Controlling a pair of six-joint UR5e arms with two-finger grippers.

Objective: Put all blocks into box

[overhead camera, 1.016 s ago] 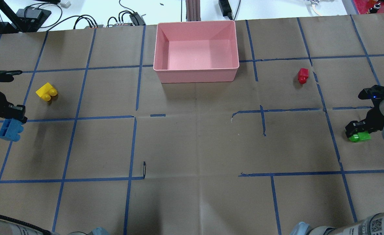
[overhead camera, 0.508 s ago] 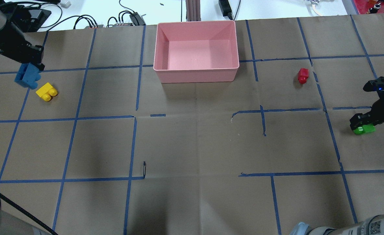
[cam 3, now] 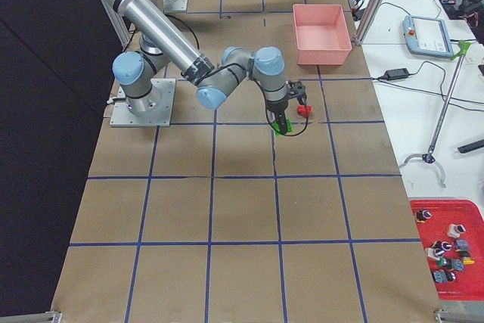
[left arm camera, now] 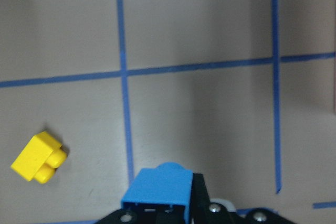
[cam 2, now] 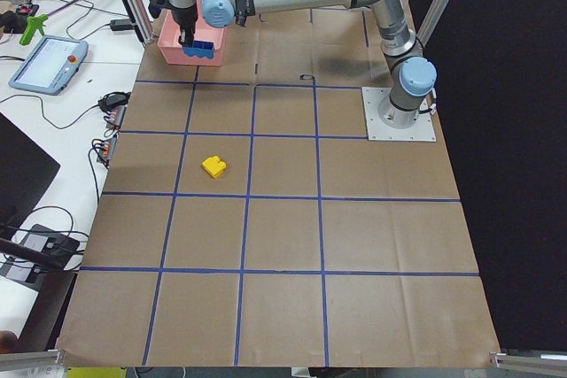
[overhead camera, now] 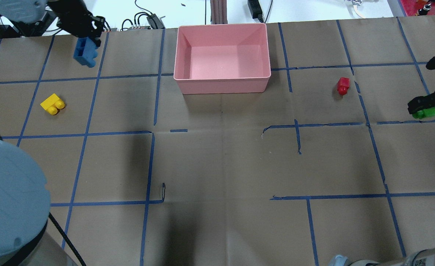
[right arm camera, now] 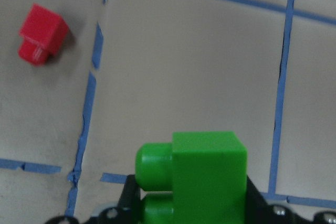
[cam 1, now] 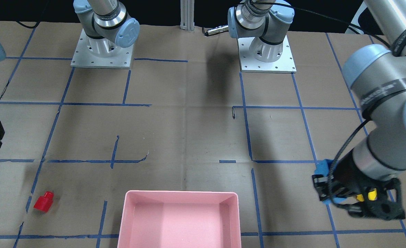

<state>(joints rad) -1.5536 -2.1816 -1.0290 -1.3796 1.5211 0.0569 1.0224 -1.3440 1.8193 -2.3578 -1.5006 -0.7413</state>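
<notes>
Brown paper covers the table and is marked into squares by blue tape lines. Along one long edge runs a white bench strewn with black cables, with an aluminium post and a teach pendant. A black curtain hangs along the opposite side.

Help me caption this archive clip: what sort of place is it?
Probably a robotics lab: two industrial arms bolted to a paper-covered table gridded with blue tape, and a teach pendant on the bench beside it.
</notes>
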